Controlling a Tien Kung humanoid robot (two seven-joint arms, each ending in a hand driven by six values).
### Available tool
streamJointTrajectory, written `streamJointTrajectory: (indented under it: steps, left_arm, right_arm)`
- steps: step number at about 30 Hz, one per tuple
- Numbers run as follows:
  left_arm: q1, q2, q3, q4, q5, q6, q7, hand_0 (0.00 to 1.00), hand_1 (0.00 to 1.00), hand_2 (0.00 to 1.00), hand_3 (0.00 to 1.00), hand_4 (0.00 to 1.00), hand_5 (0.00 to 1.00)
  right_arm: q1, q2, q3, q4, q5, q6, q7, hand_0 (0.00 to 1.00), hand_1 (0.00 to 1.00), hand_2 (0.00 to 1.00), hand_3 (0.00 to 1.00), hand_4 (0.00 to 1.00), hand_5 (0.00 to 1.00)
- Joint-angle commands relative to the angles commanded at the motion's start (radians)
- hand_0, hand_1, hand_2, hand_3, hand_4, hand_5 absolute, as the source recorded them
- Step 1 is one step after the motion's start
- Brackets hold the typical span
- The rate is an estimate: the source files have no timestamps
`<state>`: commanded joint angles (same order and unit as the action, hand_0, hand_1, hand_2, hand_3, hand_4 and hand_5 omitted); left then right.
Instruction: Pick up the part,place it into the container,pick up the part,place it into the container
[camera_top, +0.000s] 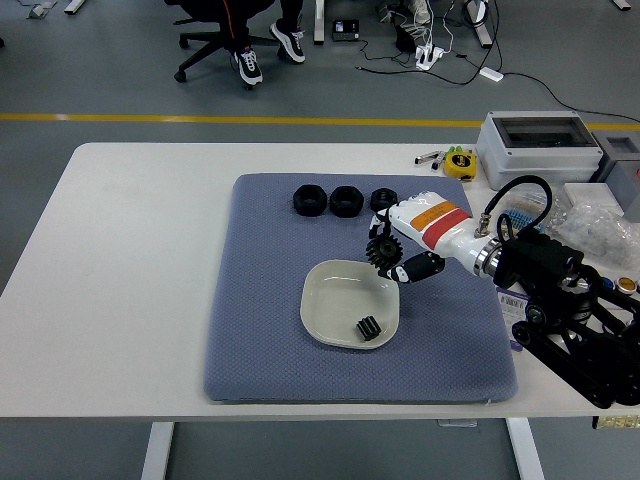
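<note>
My right hand (397, 255) holds a black gear (382, 252) above the dish's far rim.

One gear (369, 328) lies in the white dish (330, 300); no writing is legible anywhere.

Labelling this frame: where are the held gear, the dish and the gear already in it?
held gear (381, 251), head view, toothed rim.
dish (325, 290), head view, bare part of the floor.
gear in dish (369, 327), head view, top.

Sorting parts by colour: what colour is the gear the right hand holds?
Black, like the part already in the dish; the gear shows in the head view.
</note>
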<state>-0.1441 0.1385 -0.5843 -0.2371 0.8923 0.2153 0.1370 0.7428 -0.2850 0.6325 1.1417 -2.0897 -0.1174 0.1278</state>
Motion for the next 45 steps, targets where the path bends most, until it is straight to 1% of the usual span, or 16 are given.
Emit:
streamJointTrajectory:
  steps: [5, 6, 7, 11, 12, 17, 18, 23, 24, 29, 30, 35, 36, 41, 42, 45]
  left_arm:
    - [0.0, 0.001, -0.002, 0.0, 0.003, 0.0, 0.001, 0.68, 0.658, 0.641, 0.553, 0.619, 0.58]
    - [0.0, 0.001, -0.002, 0.0, 0.003, 0.0, 0.001, 0.68, 0.655, 0.64, 0.554, 0.619, 0.58]
    - [0.0, 0.001, -0.002, 0.0, 0.003, 0.0, 0.001, 0.68, 0.655, 0.64, 0.554, 0.619, 0.58]
    - [-0.001, 0.002, -0.001, -0.001, 0.003, 0.0, 0.001, 0.68, 0.655, 0.64, 0.554, 0.619, 0.58]
    - [-0.001, 0.002, -0.002, -0.001, 0.003, 0.0, 0.001, 0.68, 0.654, 0.639, 0.553, 0.62, 0.581]
    - [0.0, 0.003, -0.004, -0.001, 0.006, 0.0, 0.002, 0.68, 0.654, 0.639, 0.553, 0.62, 0.581]
    - [0.0, 0.003, -0.004, -0.001, 0.006, 0.0, 0.002, 0.68, 0.653, 0.64, 0.554, 0.62, 0.581]
    - [-0.001, 0.004, -0.005, -0.001, 0.012, -0.003, 0.003, 0.68, 0.653, 0.64, 0.554, 0.62, 0.581]
    - [-0.001, 0.004, -0.005, -0.001, 0.011, -0.003, 0.003, 0.68, 0.651, 0.638, 0.551, 0.623, 0.59]
    - [-0.001, 0.004, -0.004, -0.001, 0.008, -0.002, 0.003, 0.68, 0.651, 0.638, 0.551, 0.623, 0.59]
    - [-0.001, 0.005, -0.004, -0.001, 0.008, -0.002, 0.002, 0.68, 0.65, 0.636, 0.549, 0.625, 0.594]
    - [-0.001, 0.005, -0.003, -0.001, 0.006, -0.001, 0.002, 0.68, 0.65, 0.636, 0.549, 0.625, 0.594]
    - [-0.002, 0.005, -0.003, -0.001, 0.006, -0.002, 0.002, 0.68, 0.65, 0.636, 0.549, 0.626, 0.594]
    - [-0.002, 0.005, -0.002, -0.002, 0.005, -0.002, 0.002, 0.68, 0.65, 0.636, 0.549, 0.626, 0.594]
    - [-0.002, 0.005, -0.002, -0.002, 0.006, -0.002, 0.002, 0.68, 0.65, 0.636, 0.548, 0.625, 0.592]
    - [-0.002, 0.005, -0.002, -0.002, 0.004, -0.002, 0.002, 0.68, 0.65, 0.636, 0.548, 0.625, 0.592]
  right_arm:
    - [0.022, 0.026, -0.043, 0.001, 0.0, 0.017, 0.003, 0.002, 0.047, 0.172, 0.348, 0.31, 0.002]
    - [0.026, 0.032, -0.049, -0.003, 0.0, 0.021, 0.006, 0.002, 0.054, 0.176, 0.351, 0.275, 0.002]
    - [0.029, 0.036, -0.052, -0.005, -0.002, 0.026, 0.007, 0.002, 0.054, 0.176, 0.351, 0.275, 0.002]
    - [0.041, 0.053, -0.063, -0.019, -0.048, 0.102, 0.009, 0.002, 0.054, 0.176, 0.351, 0.275, 0.002]
    - [0.042, 0.054, -0.063, -0.021, -0.055, 0.115, 0.012, 0.1, 0.119, 0.236, 0.434, 0.438, 0.128]
    - [0.038, 0.061, -0.054, -0.033, -0.087, 0.129, 0.026, 0.1, 0.119, 0.236, 0.434, 0.438, 0.128]
    - [0.037, 0.063, -0.05, -0.035, -0.088, 0.127, 0.027, 0.172, 0.238, 0.378, 0.572, 0.766, 0.266]
    - [0.035, 0.064, -0.04, -0.039, -0.074, 0.124, 0.032, 0.172, 0.238, 0.378, 0.572, 0.766, 0.266]
    - [0.035, 0.064, -0.038, -0.04, -0.072, 0.124, 0.033, 0.199, 0.279, 0.488, 0.635, 0.879, 0.311]
    - [0.035, 0.064, -0.032, -0.041, -0.064, 0.127, 0.042, 0.199, 0.279, 0.488, 0.635, 0.879, 0.311]
    - [0.035, 0.064, -0.031, -0.041, -0.064, 0.127, 0.044, 0.221, 0.318, 0.639, 0.783, 0.998, 0.34]
    - [0.035, 0.064, -0.031, -0.04, -0.062, 0.143, 0.057, 0.221, 0.318, 0.639, 0.783, 0.998, 0.34]
    - [0.035, 0.064, -0.032, -0.04, -0.062, 0.143, 0.06, 0.274, 0.402, 0.763, 0.917, 0.998, 0.376]
    - [0.033, 0.063, -0.029, -0.041, -0.058, 0.132, 0.066, 0.274, 0.402, 0.763, 0.917, 0.998, 0.376]
    - [0.033, 0.063, -0.028, -0.041, -0.056, 0.125, 0.066, 0.321, 0.467, 0.814, 0.952, 0.998, 0.388]
    - [0.032, 0.061, -0.022, -0.039, -0.05, 0.112, 0.066, 0.321, 0.467, 0.814, 0.952, 0.998, 0.388]
